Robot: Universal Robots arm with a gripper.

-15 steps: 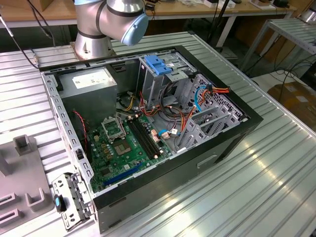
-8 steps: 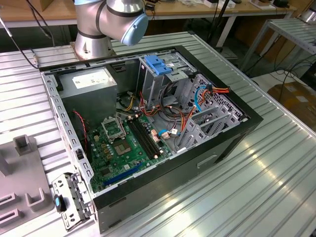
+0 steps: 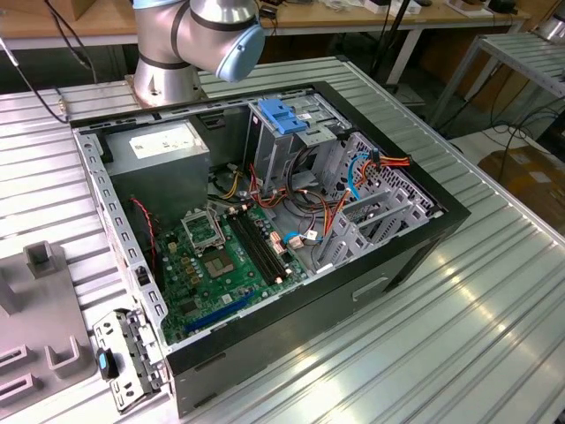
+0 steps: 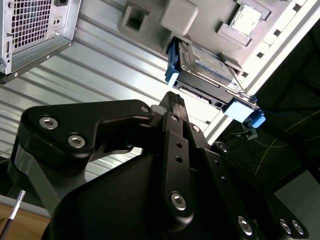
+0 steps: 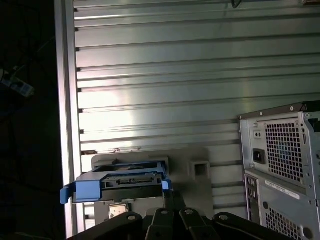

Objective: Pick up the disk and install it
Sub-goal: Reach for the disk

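The disk (image 4: 205, 70) is a flat silver drive with blue rails along its sides. It rests on a grey holder (image 4: 175, 15) near the edge of the ribbed metal table, and the first wrist view has it edge-on (image 5: 127, 180). My gripper (image 4: 172, 97) hangs a short way off it, black fingers pointing at its near edge. The fingers look shut with nothing between them and do not touch the disk. The open computer case (image 3: 265, 221) lies on its side, with a grey drive cage topped by a blue latch (image 3: 282, 115).
Part of the grey holder (image 3: 35, 309) lies at the exterior view's left beside a loose metal bracket (image 3: 124, 362). Inside the case are a power-supply box (image 3: 163, 146), a green motherboard (image 3: 221, 256) and coloured cables. The case's vented rear panel (image 5: 280, 160) stands close by. The table edge (image 5: 65, 125) drops to dark floor.
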